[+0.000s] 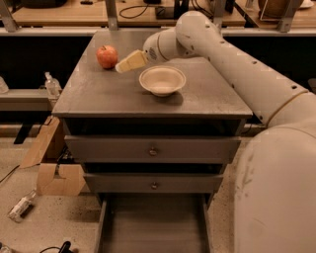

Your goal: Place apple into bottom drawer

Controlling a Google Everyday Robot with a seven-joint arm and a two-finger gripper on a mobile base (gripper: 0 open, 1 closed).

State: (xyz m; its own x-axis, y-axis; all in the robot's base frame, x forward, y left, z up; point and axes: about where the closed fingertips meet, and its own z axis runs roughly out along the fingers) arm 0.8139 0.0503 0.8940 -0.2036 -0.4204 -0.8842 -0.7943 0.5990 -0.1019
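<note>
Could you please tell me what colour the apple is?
The apple is red-orange, clearest in the camera view; the end effector is beside it.

Looks like a robotics lab or workshop, not a home. A wooden workbench (59,15) runs behind the table's back edge, w/ loose cables (133,10) on top and metal uprights (111,17). The table (98,94) itself is a grey metal drawer cabinet, industrial type. Speckled hard floor (44,222). A torn cardboard box (52,163) sits off the table's left edge, plus a plastic bottle (52,85) on a low ledge there. My end effector (127,63) hangs over the table nr its back-left corner.
</note>
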